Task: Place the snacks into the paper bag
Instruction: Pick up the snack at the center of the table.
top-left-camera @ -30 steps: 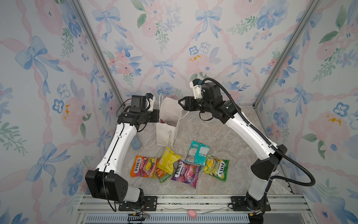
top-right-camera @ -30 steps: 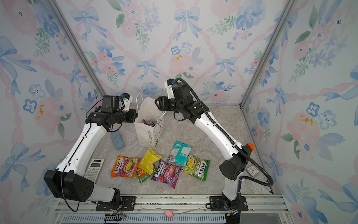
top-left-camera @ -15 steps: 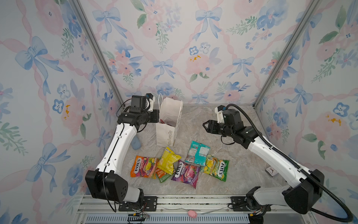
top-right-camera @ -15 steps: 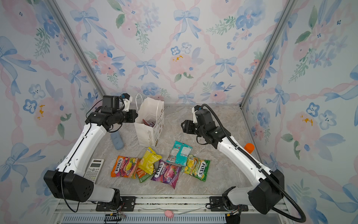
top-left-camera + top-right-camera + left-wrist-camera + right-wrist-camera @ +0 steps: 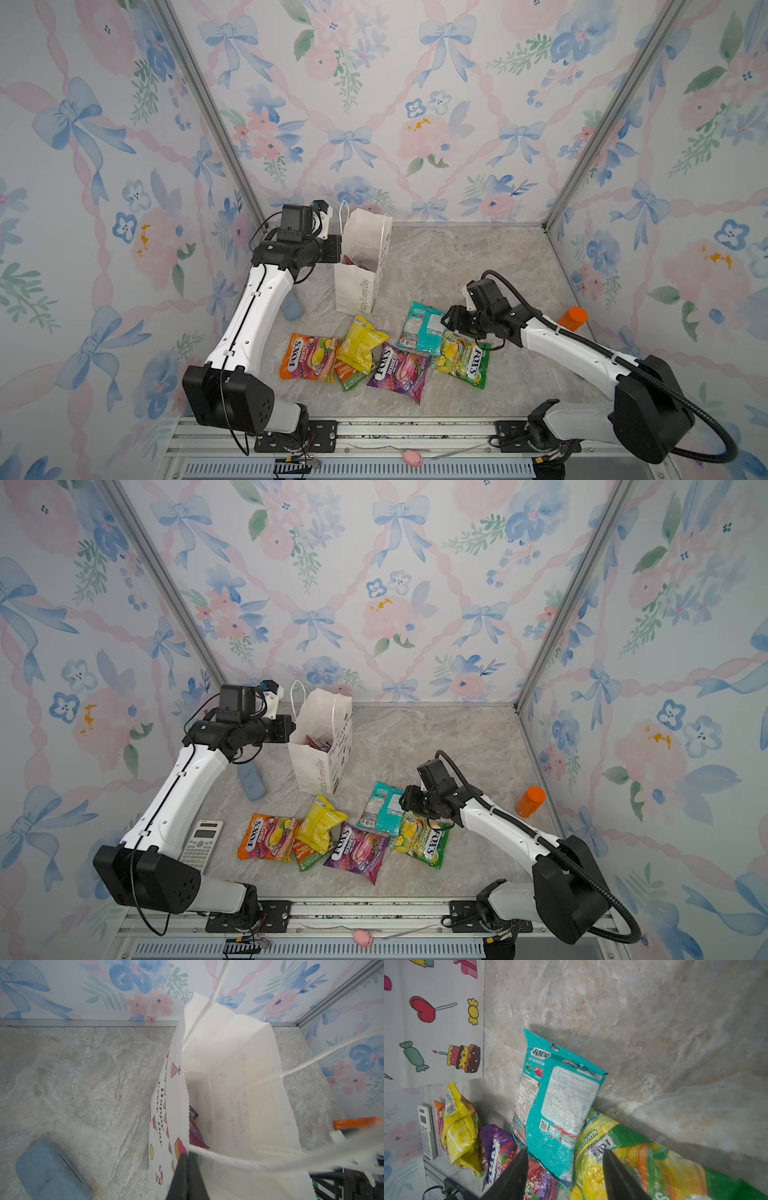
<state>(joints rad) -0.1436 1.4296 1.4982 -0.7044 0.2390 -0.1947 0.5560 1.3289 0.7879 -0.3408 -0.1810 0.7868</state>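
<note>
The white paper bag (image 5: 353, 286) stands upright at the back left, mouth open. My left gripper (image 5: 187, 1155) is shut on its near rim and holds it open. A purple packet (image 5: 195, 1132) lies inside. My right gripper (image 5: 564, 1152) hangs open just over the lower end of the teal snack packet (image 5: 558, 1095), which rests on the green-yellow packet (image 5: 633, 1157). In both top views the other snacks lie in a front row: orange (image 5: 307, 357), crinkled yellow (image 5: 361, 343), purple (image 5: 399, 370) and green-yellow (image 5: 422, 841).
An orange-capped bottle (image 5: 572, 318) stands by the right wall. A white calculator (image 5: 202, 845) lies at the front left beside my left arm. A blue roll (image 5: 251, 781) lies left of the bag. Walls close in on three sides.
My right arm has swung from above the bag's mouth down and to the right, and now sits low over the teal packet. The left arm and bag have not moved.
</note>
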